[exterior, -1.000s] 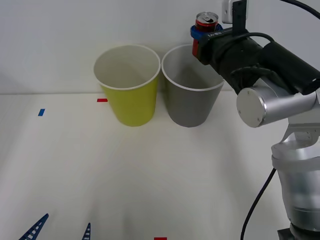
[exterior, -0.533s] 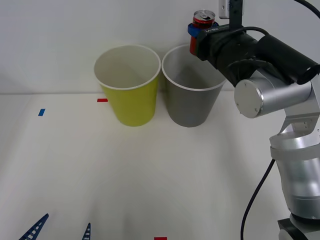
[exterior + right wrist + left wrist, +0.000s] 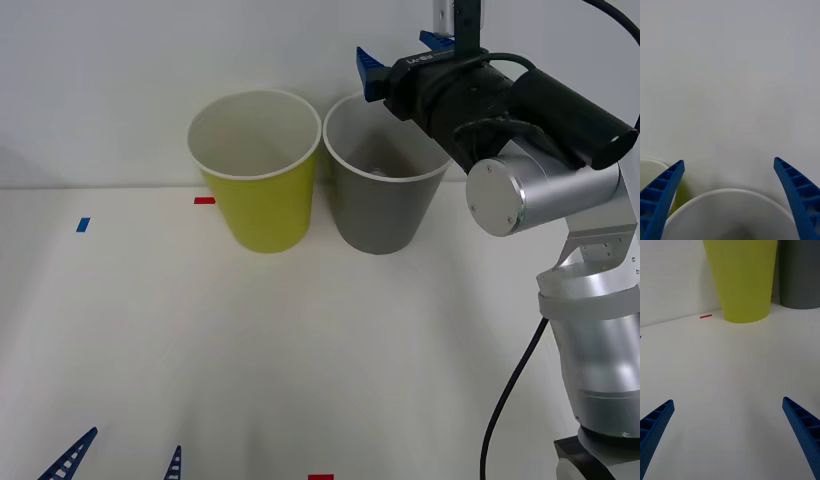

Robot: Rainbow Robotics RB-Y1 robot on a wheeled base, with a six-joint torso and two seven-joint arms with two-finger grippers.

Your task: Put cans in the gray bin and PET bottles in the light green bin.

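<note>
Front view: two tall tapered bins stand side by side, nearly touching, at the far edge of a white tabletop (image 3: 300, 350) against a pale wall.
Gray bin (image 3: 384, 195): on the right of the pair, dark gray with a white rim; in the right wrist view its rim (image 3: 730, 210) lies between the blue fingers.
Light green bin (image 3: 257, 170): on the left of the pair, yellow-green with a white rim and pale inside; in the left wrist view (image 3: 741, 277) it stands ahead of the left fingers.
Right end effector (image 3: 405, 55): raised above the far rim of the gray bin, its blue ribbed fingers spread wide with nothing between them.
Change from half a second ago: the fingers then gripped a small red can above the gray bin; now they are spread apart and the can has left them.
Can: a small pale shape low inside the gray bin may be it, too unclear to confirm.
Left end effector (image 3: 120, 460): low at the near edge of the tabletop, fingers wide apart, holding nothing.
Tape marks: a red strip (image 3: 204, 200) and a blue strip (image 3: 83, 224) lie left of the light green bin.
</note>
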